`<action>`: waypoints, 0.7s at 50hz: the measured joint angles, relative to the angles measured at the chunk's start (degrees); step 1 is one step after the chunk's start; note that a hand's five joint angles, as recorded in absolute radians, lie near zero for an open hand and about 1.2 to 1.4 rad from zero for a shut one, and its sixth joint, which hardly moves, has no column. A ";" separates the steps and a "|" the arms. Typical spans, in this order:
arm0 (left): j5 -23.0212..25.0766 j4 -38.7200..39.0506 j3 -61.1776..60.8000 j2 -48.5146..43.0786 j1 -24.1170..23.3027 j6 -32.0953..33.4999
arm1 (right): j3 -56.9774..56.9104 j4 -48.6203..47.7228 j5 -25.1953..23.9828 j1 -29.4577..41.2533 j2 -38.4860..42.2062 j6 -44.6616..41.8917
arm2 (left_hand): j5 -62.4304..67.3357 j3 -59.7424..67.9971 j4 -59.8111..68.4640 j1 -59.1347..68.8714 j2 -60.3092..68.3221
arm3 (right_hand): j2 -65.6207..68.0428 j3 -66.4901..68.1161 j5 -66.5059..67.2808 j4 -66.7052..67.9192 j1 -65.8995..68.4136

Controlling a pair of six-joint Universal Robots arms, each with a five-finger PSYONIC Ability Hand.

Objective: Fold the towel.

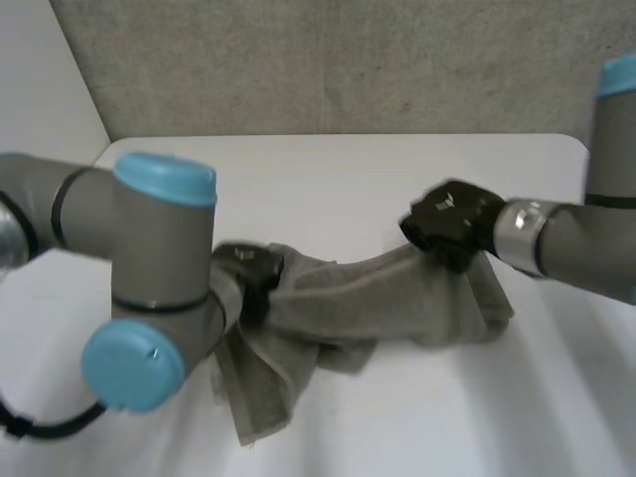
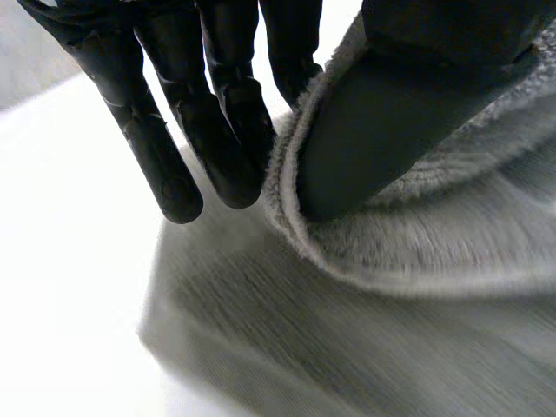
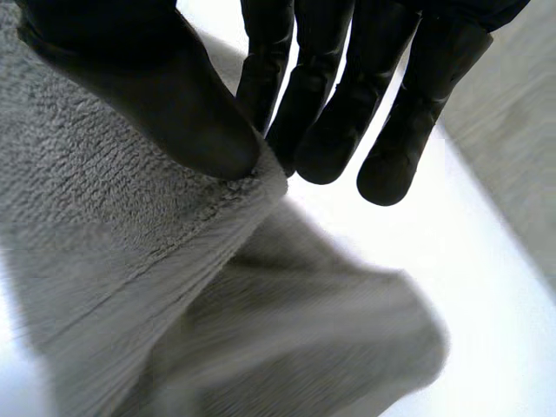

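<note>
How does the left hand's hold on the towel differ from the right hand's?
The left hand pinches a rolled edge of the towel; the right hand pinches a flat corner. In the head view a long fold droops under the left hand, little under the right hand, which is farther back. Both clamp the towel between thumb and fingers.

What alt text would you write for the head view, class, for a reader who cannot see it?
A crumpled grey towel is stretched between two black robot hands over a white table. The left hand pinches one end, where a loose flap droops, and the right hand pinches the other end.
</note>
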 measured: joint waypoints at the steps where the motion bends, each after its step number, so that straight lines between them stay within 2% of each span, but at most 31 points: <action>1: 0.03 0.20 1.61 -0.55 0.27 0.43 | -1.70 -0.85 0.29 0.56 0.88 0.20 | 0.00 0.00 0.00 0.00 0.00 | 0.00 0.00 0.00 0.00 0.00; 6: 0.16 3.99 15.98 -3.27 1.54 2.89 | -14.23 -10.84 2.42 3.67 5.17 3.11 | 0.00 0.00 0.01 0.00 0.01 | 0.00 0.00 0.00 0.00 0.01; 11: 0.30 12.92 32.12 -3.96 1.97 3.86 | -24.41 -27.32 7.19 4.86 5.70 9.54 | 0.01 0.01 0.00 0.20 0.01 | 0.01 0.00 0.00 0.00 0.08; 14: 1.03 21.18 40.95 -3.87 2.55 4.95 | -28.50 -36.38 11.02 4.99 4.57 13.44 | 0.06 0.01 0.01 0.20 0.01 | 0.01 0.00 0.00 0.00 0.11; 19: 4.68 29.21 45.92 -3.70 4.24 9.71 | -30.29 -39.07 13.92 4.91 2.74 15.53 | 0.19 0.01 0.01 0.20 0.01 | 0.38 0.00 0.00 0.00 0.11; 23: 7.96 30.34 44.22 -3.70 5.58 14.43 | -29.12 -34.85 13.82 4.84 2.18 15.63 | 0.26 0.01 0.01 0.20 0.01 | 0.38 0.00 0.00 0.00 0.11; 28: 10.04 26.75 35.22 -3.45 6.44 18.56 | -23.07 -26.53 10.55 4.78 2.27 15.24 | 0.27 0.01 0.01 0.20 0.02 | 0.38 0.00 0.27 0.00 0.11; 35: 10.69 22.44 12.01 -2.31 6.15 20.14 | -6.80 -22.17 4.76 4.44 2.29 13.12 | 0.27 0.05 0.02 0.20 0.03 | 0.38 0.00 0.33 0.00 0.11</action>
